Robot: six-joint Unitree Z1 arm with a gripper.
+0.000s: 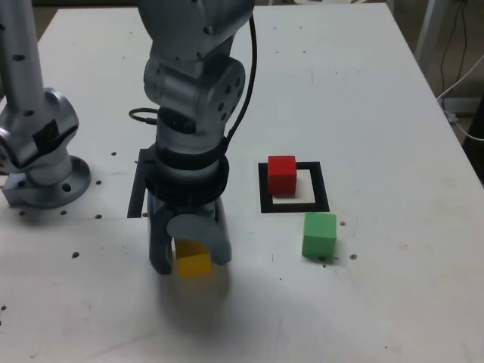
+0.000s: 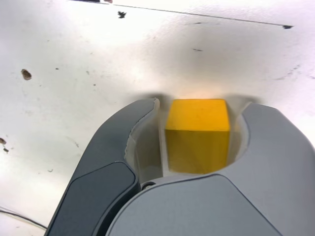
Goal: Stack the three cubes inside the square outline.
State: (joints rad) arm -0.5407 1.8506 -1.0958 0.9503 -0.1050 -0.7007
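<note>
The yellow cube (image 1: 193, 260) sits between the jaws of my gripper (image 1: 190, 253), near the table's front in the exterior view. The wrist view shows the yellow cube (image 2: 198, 135) filling the space between the grey fingers (image 2: 113, 147), which hug both its sides with no clear gap. The gripper (image 2: 197, 137) points straight down. The red cube (image 1: 282, 174) stands in the back left corner of the square outline (image 1: 294, 205), as the exterior view shows it. The green cube (image 1: 319, 235) rests on the table just outside the outline's front right corner.
My grey arm's base (image 1: 41, 147) stands at the exterior view's left. A straight black strip (image 1: 137, 185) lies behind my gripper. Small screw holes dot the white table (image 1: 378, 98), and cables hang past its right edge.
</note>
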